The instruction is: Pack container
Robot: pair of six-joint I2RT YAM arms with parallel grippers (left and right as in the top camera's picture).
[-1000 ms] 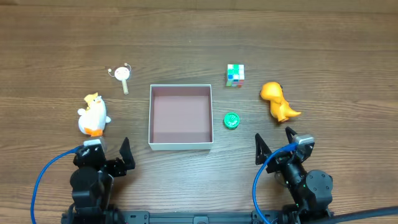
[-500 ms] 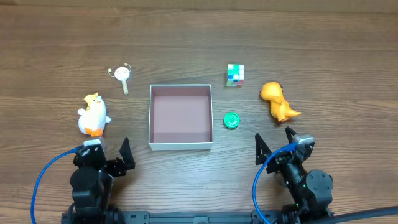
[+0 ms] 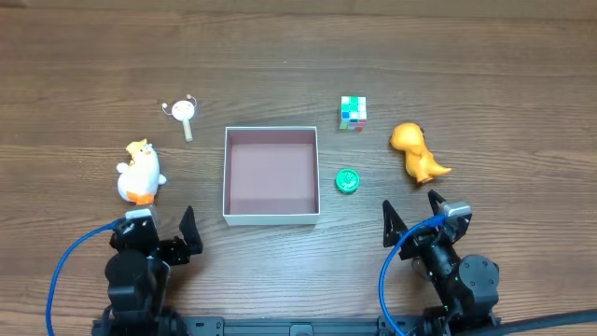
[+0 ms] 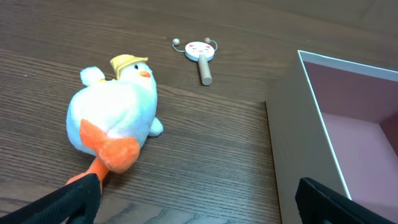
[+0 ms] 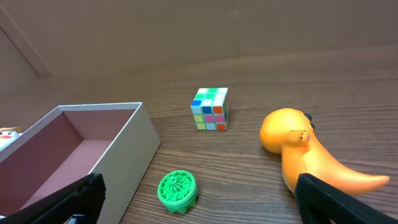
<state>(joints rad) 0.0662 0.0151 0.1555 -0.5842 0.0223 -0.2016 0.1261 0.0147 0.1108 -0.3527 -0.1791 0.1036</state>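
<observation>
Wood table: container ahead, between both spread jaws, touching neither.

We see 2 arms, both black. The left arm is built of rounded matte housings, and a blue cable loops out from its side in 1 wide arc. The right arm matches it, with round joint caps that catch a little light and a second blue cable of the same kind. Each wrist carries a small pale grey block on top. The left gripper and the right gripper each have 2 black fingers tapering to points. In our wrist views these show as dark matte wedges with flat faces.
</observation>
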